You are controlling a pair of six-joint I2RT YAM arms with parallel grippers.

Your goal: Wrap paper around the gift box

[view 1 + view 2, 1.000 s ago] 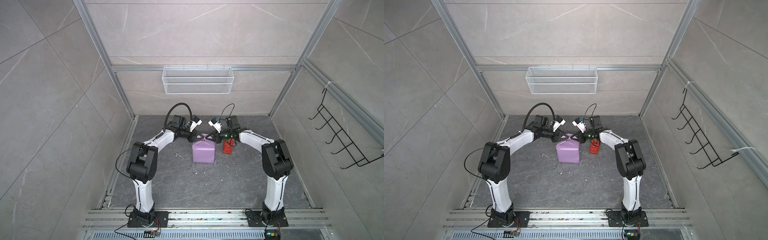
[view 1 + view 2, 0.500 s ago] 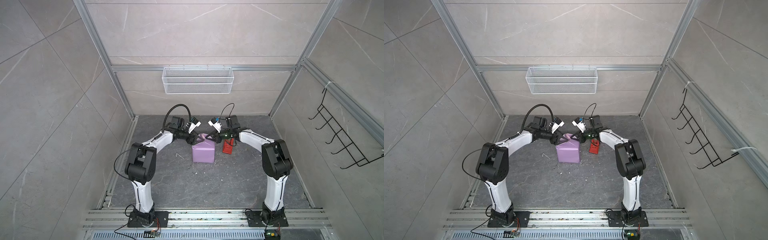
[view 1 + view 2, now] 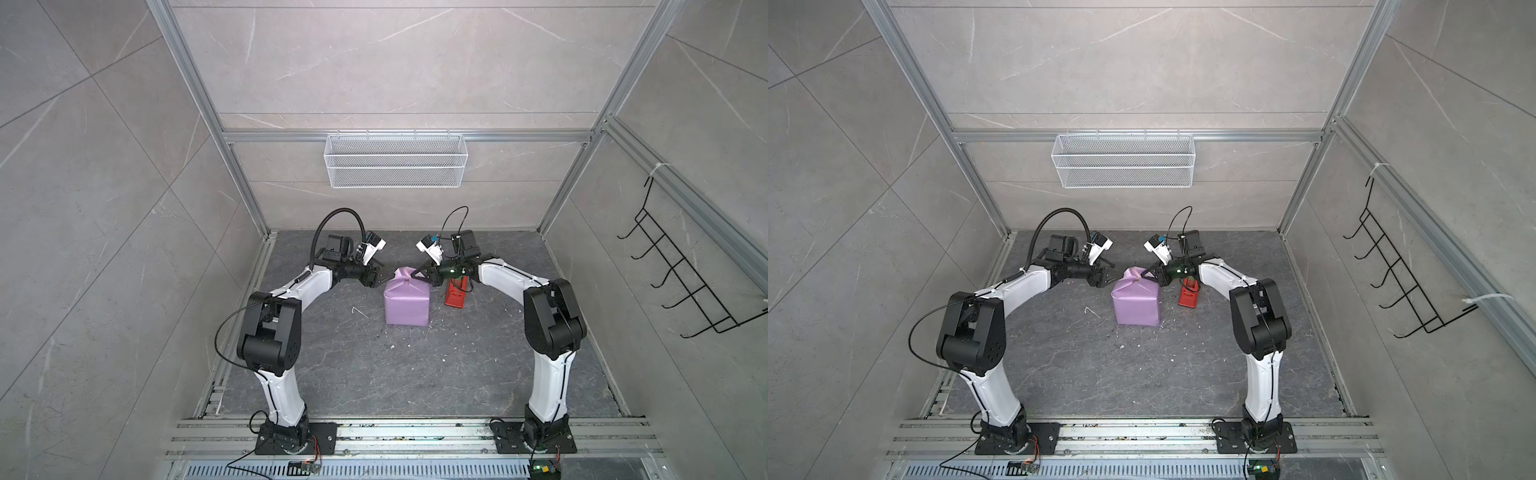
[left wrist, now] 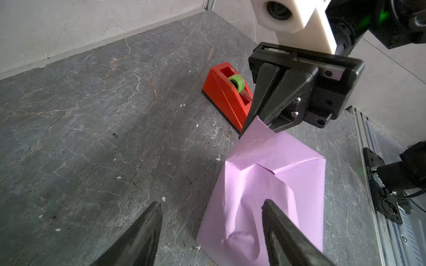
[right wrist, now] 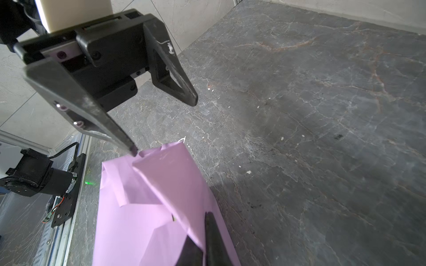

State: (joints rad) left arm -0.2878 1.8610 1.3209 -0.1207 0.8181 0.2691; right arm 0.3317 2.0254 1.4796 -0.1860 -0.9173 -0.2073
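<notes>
Lilac paper (image 3: 406, 305) hides the gift box in the middle of the bench (image 3: 457, 374), beside a red tape dispenser (image 3: 455, 295). Right pincer (image 3: 414, 274) pinches the paper's raised flap; left pincer (image 3: 380, 277) stands spread nearby.

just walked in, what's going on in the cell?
Gift wrapping, late stage. The paper is folded around the box, hiding it, mid-table. The right gripper is shut on a raised flap at the far top edge; the left gripper is open just beside it, holding nothing. A red tape dispenser stands to the right.
</notes>
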